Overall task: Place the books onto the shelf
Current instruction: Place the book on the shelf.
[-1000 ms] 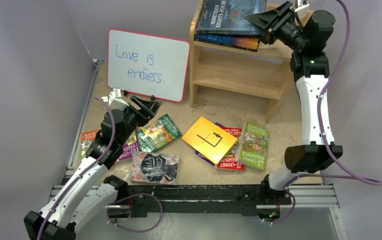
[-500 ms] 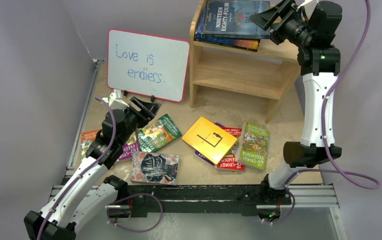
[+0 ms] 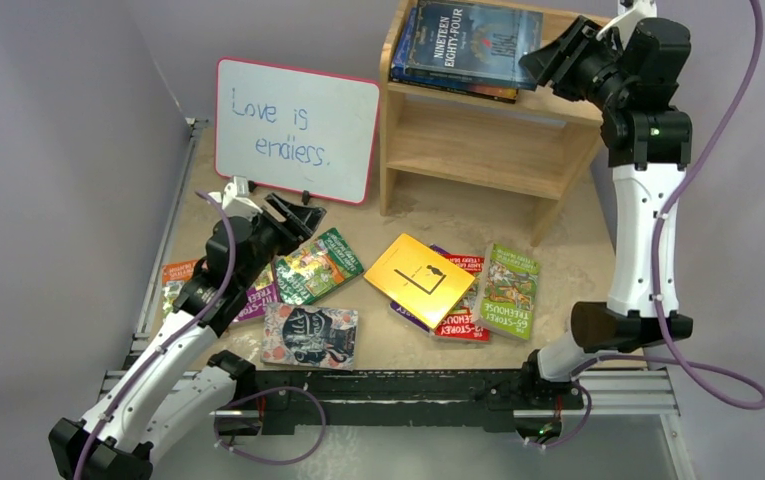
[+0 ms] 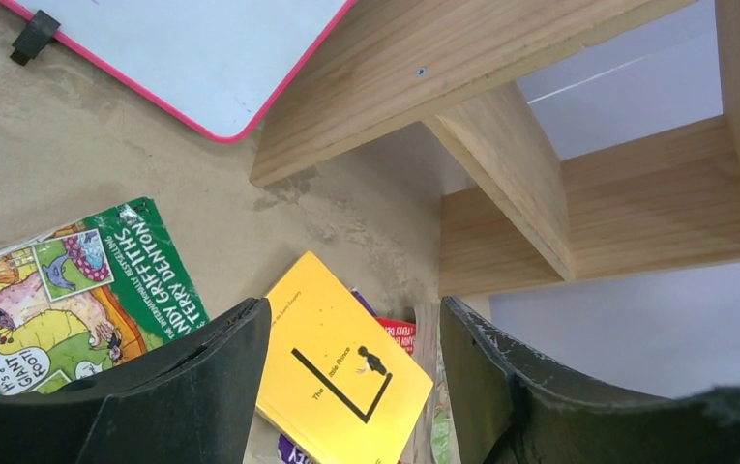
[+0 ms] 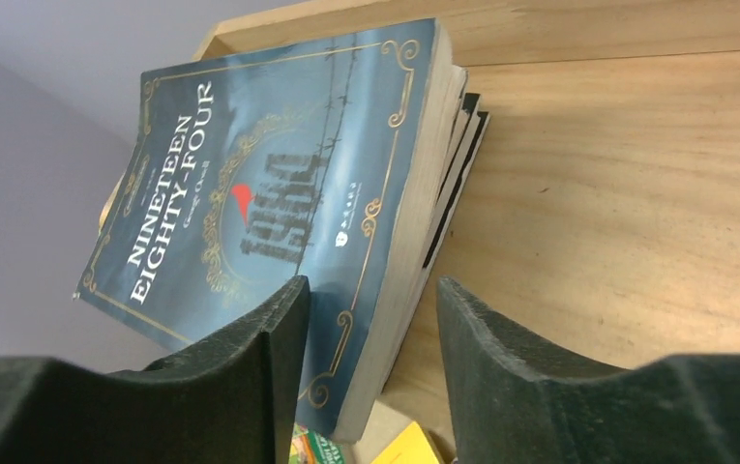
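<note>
Three books shelved: the Nineteen Eighty-Four book (image 3: 468,38) lies flat on two other volumes at the left end of the shelf (image 3: 478,135) top tier.
Top view, change: the right fingers (image 3: 556,55) have let go and drawn back to the stack's right edge, so that delivery looks finished.
Top view, desk: yellow book (image 3: 420,277), green book (image 3: 315,265) and floral book (image 3: 309,335) still lie mid-desk; the left fingers (image 3: 293,215) hover parted over the green one.
Left wrist: fingers (image 4: 346,387) apart, empty, yellow book (image 4: 341,382) between them below.
Right wrist: fingers (image 5: 370,372) parted, straddling the blue cover's (image 5: 269,203) near corner, gripping nothing.
</note>
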`<state>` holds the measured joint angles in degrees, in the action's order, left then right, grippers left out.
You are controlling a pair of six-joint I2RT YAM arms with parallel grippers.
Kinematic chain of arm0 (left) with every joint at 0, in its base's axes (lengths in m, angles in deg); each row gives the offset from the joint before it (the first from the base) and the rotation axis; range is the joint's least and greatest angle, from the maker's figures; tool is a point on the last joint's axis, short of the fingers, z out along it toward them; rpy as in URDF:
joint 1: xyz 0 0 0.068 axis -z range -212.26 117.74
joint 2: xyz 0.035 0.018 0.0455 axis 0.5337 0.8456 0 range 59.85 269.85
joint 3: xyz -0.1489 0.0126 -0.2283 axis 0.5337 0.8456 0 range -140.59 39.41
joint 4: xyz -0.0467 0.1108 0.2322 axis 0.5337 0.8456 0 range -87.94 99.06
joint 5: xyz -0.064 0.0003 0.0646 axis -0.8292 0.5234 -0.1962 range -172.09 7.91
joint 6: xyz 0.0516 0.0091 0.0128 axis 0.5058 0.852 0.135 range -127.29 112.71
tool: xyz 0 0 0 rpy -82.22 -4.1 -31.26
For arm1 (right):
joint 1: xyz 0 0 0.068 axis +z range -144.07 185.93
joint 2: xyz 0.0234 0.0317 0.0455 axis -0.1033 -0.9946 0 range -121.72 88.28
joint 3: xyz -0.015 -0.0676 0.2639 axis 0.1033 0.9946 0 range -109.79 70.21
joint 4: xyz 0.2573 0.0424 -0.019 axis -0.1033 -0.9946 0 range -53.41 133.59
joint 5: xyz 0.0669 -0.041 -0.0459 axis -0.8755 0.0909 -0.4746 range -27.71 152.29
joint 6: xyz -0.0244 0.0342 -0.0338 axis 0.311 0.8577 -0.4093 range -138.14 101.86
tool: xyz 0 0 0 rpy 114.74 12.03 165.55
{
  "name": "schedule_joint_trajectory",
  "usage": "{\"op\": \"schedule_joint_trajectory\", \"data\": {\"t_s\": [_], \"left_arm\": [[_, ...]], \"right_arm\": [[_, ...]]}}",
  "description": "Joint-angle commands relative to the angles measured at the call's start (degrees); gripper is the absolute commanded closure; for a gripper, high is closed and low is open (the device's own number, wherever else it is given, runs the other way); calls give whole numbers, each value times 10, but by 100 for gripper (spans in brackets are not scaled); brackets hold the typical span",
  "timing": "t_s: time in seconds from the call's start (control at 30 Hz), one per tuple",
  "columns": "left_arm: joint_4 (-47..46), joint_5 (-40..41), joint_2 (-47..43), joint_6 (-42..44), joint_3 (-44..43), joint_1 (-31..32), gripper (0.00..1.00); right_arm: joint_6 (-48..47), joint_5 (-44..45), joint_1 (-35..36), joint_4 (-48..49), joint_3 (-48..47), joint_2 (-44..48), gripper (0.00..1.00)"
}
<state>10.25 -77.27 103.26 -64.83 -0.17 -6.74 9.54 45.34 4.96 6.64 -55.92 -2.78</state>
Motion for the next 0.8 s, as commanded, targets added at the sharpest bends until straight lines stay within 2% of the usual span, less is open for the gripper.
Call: {"op": "schedule_joint_trajectory", "data": {"t_s": [0.0, 0.2, 0.37, 0.4, 0.57, 0.77], "left_arm": [[-41, -38, 9, 39, -46, -2, 39], [-124, -93, 42, 39, -91, -2, 51], [-221, -121, 91, 1, -134, -1, 54], [-258, -126, 118, -9, -167, 2, 56], [-282, -115, 191, -16, -256, 12, 63], [-346, -92, 285, -37, -340, 33, 64]], "right_arm": [[-31, -4, 4, 27, 23, 48, 51], [6, -39, 5, 55, 58, 63, 66], [33, -54, 5, 85, 99, 72, 69], [41, -55, 5, 95, 108, 75, 70], [53, -53, 5, 111, 126, 84, 74], [70, -38, 5, 131, 153, 103, 75]]}}
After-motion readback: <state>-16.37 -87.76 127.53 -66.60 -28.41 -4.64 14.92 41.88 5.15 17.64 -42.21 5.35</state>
